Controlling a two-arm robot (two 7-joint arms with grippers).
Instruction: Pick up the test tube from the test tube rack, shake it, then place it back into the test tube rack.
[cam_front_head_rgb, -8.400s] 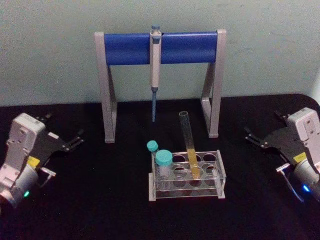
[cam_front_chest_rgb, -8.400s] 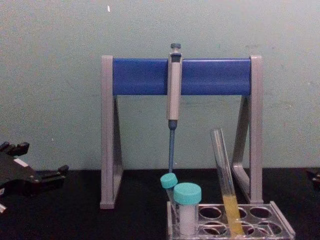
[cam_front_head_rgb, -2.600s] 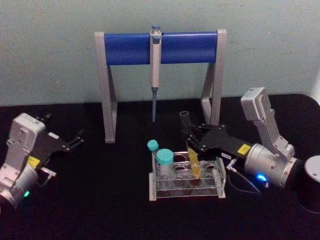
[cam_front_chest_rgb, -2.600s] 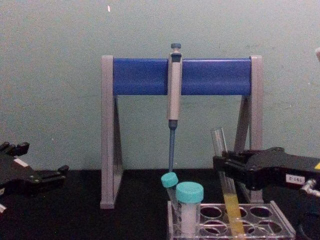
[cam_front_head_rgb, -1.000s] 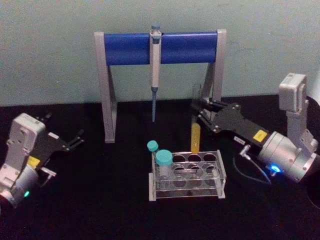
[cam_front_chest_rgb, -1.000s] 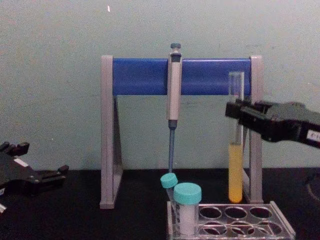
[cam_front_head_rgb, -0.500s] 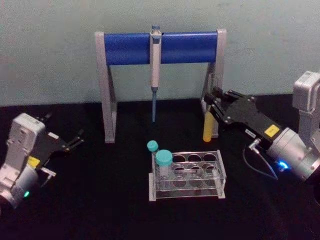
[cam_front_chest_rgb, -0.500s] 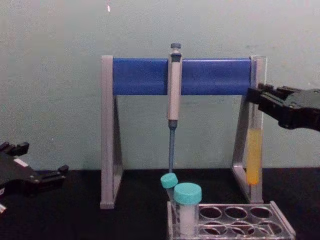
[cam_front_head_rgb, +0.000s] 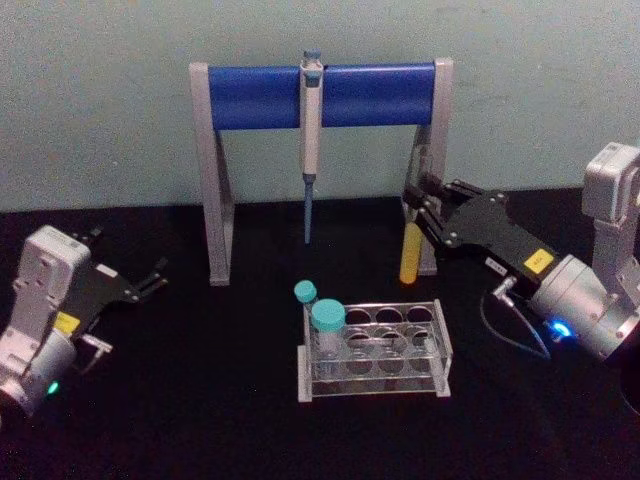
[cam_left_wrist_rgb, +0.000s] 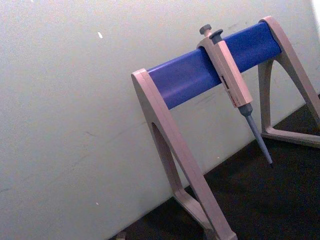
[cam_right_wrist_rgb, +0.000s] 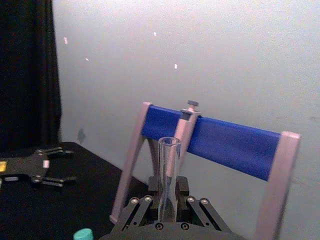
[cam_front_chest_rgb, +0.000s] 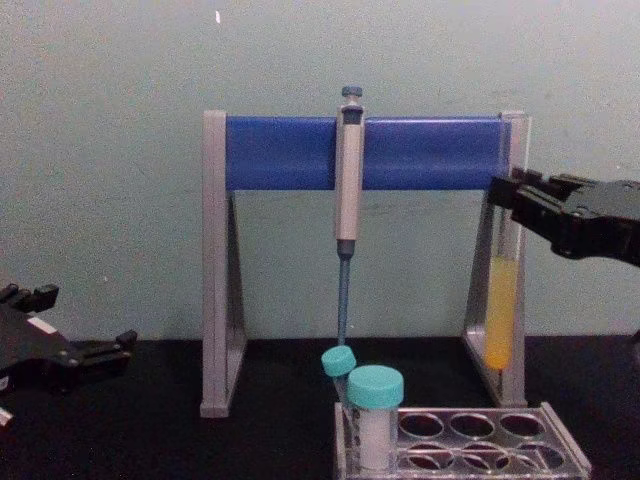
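The test tube (cam_front_head_rgb: 409, 254), clear glass with yellow liquid in its lower part, hangs upright in the air in front of the pipette stand's right leg. My right gripper (cam_front_head_rgb: 417, 206) is shut on its upper glass, and the right wrist view shows the open mouth of the test tube (cam_right_wrist_rgb: 168, 170) rising above the fingers. From the chest, the test tube (cam_front_chest_rgb: 499, 312) is above and behind the test tube rack (cam_front_chest_rgb: 563, 443). That low clear test tube rack (cam_front_head_rgb: 443, 345) stands at the table's middle. My left gripper (cam_front_head_rgb: 152, 279) rests open at the far left.
Two teal-capped tubes (cam_front_head_rgb: 326, 320) stand at the rack's left end. The grey-and-blue pipette stand (cam_front_head_rgb: 214, 180) stands behind the rack with a pipette (cam_front_head_rgb: 310, 120) hanging from its bar, close to the held tube. A black cloth covers the table.
Over the last few seconds my right gripper carried the tube from above the rack to the right and back, to the stand's right leg. In the last half second it shifted slightly left.
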